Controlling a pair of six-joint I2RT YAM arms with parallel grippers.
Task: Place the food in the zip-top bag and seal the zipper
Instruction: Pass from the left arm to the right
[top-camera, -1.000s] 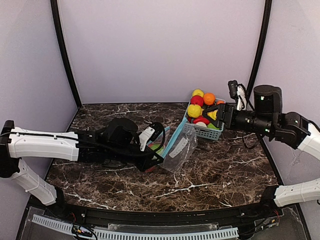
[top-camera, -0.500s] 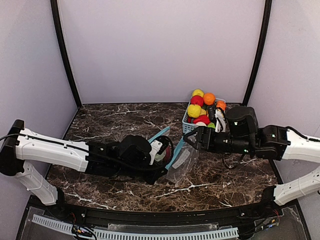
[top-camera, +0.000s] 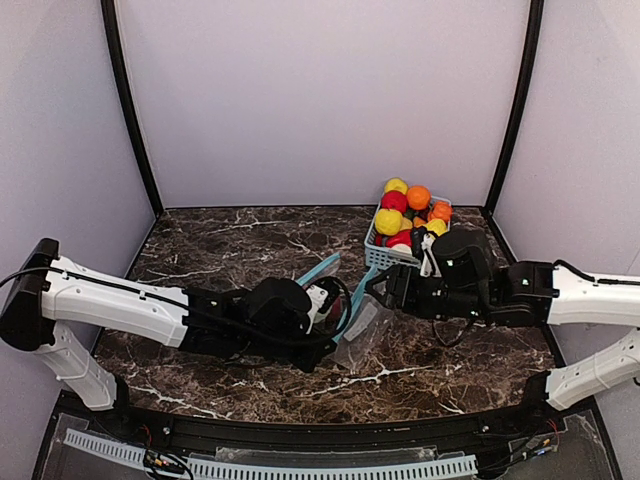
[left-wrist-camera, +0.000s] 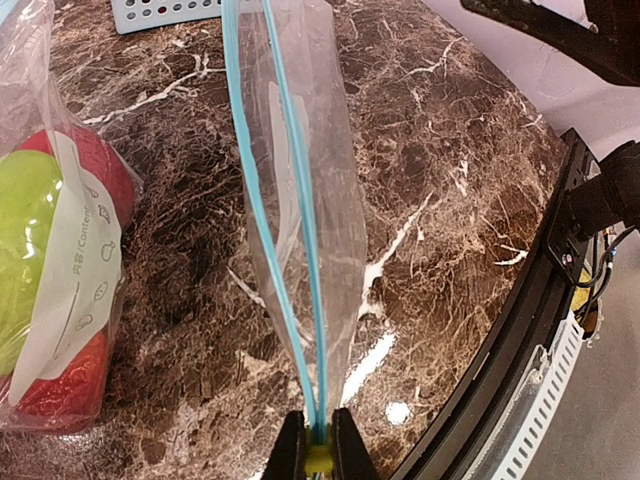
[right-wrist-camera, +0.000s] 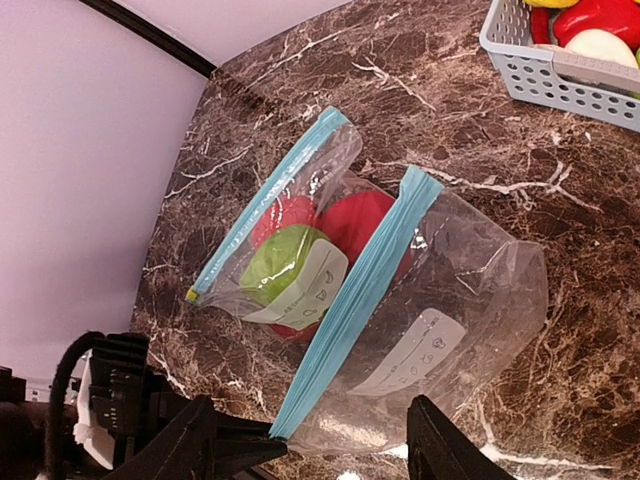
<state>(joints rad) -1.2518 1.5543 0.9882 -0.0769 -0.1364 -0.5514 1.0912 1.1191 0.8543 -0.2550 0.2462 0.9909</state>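
Okay, left tool (left-wrist-camera: 318, 445) is pinched tight on the zipper end of the empty bag (left-wrist-camera: 300, 170), whose blue strip runs straight out from the fingers above the marble desk (left-wrist-camera: 430, 200). Right tool (right-wrist-camera: 325, 450) is spread wide with nothing gripped, hovering over that bag's zipper. The second bag (right-wrist-camera: 225, 290) lies just beside it, with red and green food (right-wrist-camera: 275, 272) inside. Loose fruits (top-camera: 392, 220) sit piled in the light-blue basket (top-camera: 392, 258) at the back right.
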